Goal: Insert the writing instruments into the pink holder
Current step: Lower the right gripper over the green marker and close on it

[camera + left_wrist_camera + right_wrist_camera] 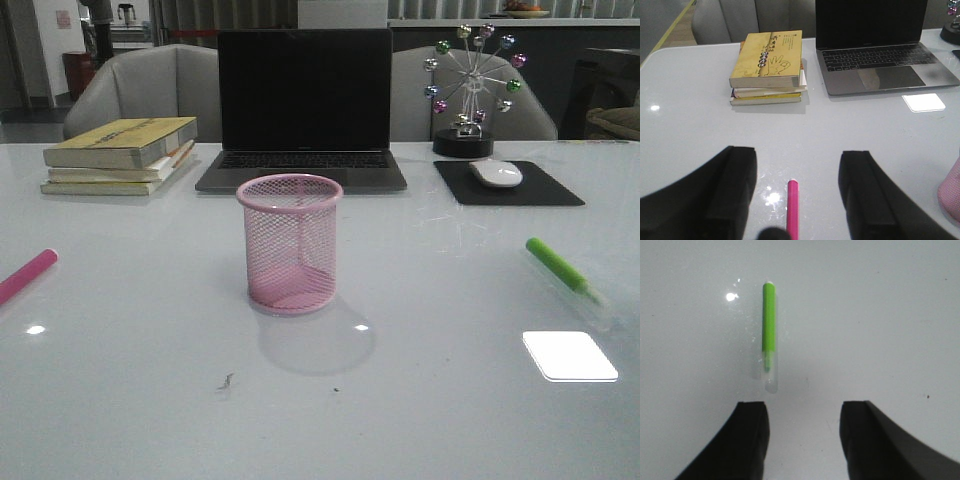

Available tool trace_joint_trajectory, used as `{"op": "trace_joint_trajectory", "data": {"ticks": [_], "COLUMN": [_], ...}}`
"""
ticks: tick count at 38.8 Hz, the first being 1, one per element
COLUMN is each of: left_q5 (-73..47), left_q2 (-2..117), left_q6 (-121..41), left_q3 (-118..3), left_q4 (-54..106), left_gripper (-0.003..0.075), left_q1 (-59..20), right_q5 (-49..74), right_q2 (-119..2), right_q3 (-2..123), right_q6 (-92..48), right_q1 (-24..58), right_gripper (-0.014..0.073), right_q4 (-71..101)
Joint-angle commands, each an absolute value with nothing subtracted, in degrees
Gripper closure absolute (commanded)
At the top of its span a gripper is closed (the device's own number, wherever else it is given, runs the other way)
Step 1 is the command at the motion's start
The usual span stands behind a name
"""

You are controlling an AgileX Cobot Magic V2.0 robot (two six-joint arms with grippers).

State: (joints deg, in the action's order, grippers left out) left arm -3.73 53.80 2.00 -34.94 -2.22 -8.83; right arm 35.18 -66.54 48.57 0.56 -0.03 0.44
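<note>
The cylindrical pink wire-mesh holder (290, 243) stands mid-table; the magenta marker (27, 275) lies at its nine o'clock, the lime-green marker (562, 268) at three. The left gripper (796, 192) and right gripper (802, 432) are part open, empty. Each should centre over its marker's barrel before closing.

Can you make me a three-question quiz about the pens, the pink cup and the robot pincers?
1. Where does the green pen lie?
A. inside the cup
B. on the table, right of the cup
C. on the books

2. How many pens are in the pink cup?
A. none
B. one
C. two

3. How is the left pincer?
A. shut on the pink pen
B. open, holding nothing
C. gripping the cup

Answers: 1 B, it lies flat on the white table. 2 A, the mesh shows an empty cup. 3 B, its fingers stand apart with the pink pen lying on the table between them.
</note>
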Motion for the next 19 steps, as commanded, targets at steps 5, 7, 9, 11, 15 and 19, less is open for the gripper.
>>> {"op": "trace_joint_trajectory", "data": {"ticks": [5, 7, 9, 11, 15, 19], "left_q5": [1.5, 1.5, 1.5, 1.5, 1.5, 1.5], "left_q2": [53.3, 53.3, 53.3, 53.3, 53.3, 53.3], "left_q6": [2.3, 2.3, 2.3, 2.3, 2.3, 2.3], "left_q3": [-37.0, -37.0, -37.0, -37.0, -37.0, -37.0], "left_q4": [-2.3, -2.3, -2.3, -2.3, -2.3, -2.3], "left_gripper": [0.0283, 0.0283, 0.0283, 0.0283, 0.0283, 0.0283], "left_q1": [-9.0, -9.0, -9.0, -9.0, -9.0, -9.0], "right_q5": [36.7, 38.7, 40.7, 42.8, 45.7, 47.6], "right_q2": [-76.3, -79.4, -82.4, -85.4, -91.0, -96.3], "right_q3": [60.5, 63.3, 66.5, 69.3, 74.5, 79.2], "right_q6": [-0.8, -1.4, -2.0, -2.6, -4.5, -6.3], "right_q1": [-0.3, -0.3, -0.2, -0.2, -0.2, -0.2], "right_gripper": [0.0148, 0.0148, 0.0148, 0.0148, 0.0148, 0.0148], "right_q4": [0.0, 0.0, 0.0, 0.3, 2.4, 4.5]}}
